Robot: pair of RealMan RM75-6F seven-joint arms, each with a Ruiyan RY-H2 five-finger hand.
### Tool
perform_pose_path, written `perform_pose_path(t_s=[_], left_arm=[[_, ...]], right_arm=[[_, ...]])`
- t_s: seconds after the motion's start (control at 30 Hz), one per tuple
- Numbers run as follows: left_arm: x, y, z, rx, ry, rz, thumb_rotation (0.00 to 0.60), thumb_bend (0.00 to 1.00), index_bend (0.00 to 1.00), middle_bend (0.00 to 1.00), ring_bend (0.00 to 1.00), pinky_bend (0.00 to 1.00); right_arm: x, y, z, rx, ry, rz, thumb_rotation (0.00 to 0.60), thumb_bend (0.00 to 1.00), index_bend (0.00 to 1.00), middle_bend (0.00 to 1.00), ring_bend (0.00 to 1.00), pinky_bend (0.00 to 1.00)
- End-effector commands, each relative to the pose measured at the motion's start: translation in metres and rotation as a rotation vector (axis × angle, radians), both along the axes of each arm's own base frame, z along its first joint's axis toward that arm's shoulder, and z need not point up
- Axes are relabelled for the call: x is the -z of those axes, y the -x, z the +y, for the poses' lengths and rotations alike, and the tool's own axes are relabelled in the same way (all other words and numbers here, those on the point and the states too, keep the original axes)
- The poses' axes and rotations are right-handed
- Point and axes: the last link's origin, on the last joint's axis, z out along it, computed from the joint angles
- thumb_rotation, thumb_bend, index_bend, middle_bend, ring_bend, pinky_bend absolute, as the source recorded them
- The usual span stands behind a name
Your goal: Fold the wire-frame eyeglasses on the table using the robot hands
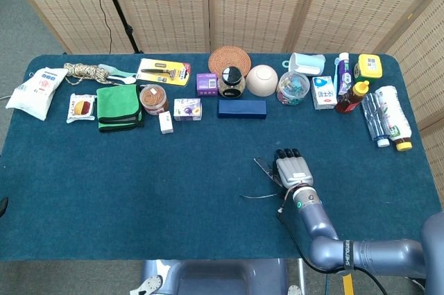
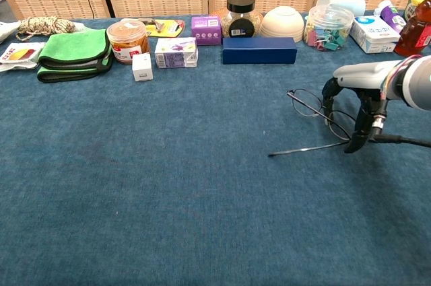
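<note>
The wire-frame eyeglasses (image 2: 304, 103) lie on the blue table right of centre, lenses partly under my right hand (image 2: 360, 87). One temple (image 2: 303, 149) sticks out to the left, almost level along the cloth. The hand arches over the right end of the frame, fingertips (image 2: 328, 101) down by the lenses and the thumb down at the hinge. In the head view the right hand (image 1: 293, 170) covers most of the eyeglasses (image 1: 264, 168); only the lens edge and the temple (image 1: 260, 196) show. I cannot see a firm grip. My left hand is out of both views but for a fingertip at the left edge of the head view.
A dark blue glasses case (image 2: 259, 50) lies behind the eyeglasses. Along the far edge stand a bowl (image 2: 281, 22), jars, small boxes, a tub of clips (image 2: 328, 25), bottles (image 1: 385, 118) and a green cloth (image 2: 73, 52).
</note>
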Motion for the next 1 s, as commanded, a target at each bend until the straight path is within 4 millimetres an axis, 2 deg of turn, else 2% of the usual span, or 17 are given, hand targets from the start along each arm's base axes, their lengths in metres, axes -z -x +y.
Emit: perform_pose_path(t_s=[0.03,0.27,0.47,0.57,0.8,1.0], left_arm=[[0.000,0.000,0.000,0.000,0.000,0.000,0.447,0.43,0.00,0.00,0.00,0.00],[0.000,-0.001,0.001,-0.002,0.002,0.003,0.446,0.43,0.00,0.00,0.00,0.00],[0.000,-0.001,0.001,-0.003,0.003,0.006,0.446,0.43,0.00,0.00,0.00,0.00],[0.000,-0.002,0.002,-0.004,0.002,0.007,0.447,0.43,0.00,0.00,0.00,0.00],[0.001,-0.003,0.001,-0.005,0.000,0.009,0.446,0.42,0.00,0.00,0.00,0.00],[0.005,0.000,-0.004,-0.015,-0.021,0.008,0.445,0.42,0.00,0.00,0.00,0.00]], right_arm=[[0.002,-0.001,-0.004,0.006,0.008,-0.008,0.600,0.10,0.48,0.12,0.02,0.04],[0.003,0.001,-0.012,0.021,0.029,-0.021,0.600,0.10,0.57,0.20,0.09,0.08],[0.001,0.003,-0.019,0.032,0.048,-0.032,0.600,0.15,0.62,0.24,0.13,0.10],[0.000,0.006,-0.020,0.032,0.046,-0.023,0.600,0.15,0.57,0.22,0.13,0.10],[-0.020,0.014,-0.015,0.031,0.045,-0.033,0.600,0.15,0.40,0.11,0.04,0.06],[-0.059,0.026,-0.005,0.016,0.166,-0.156,0.600,0.15,0.26,0.06,0.00,0.04]])
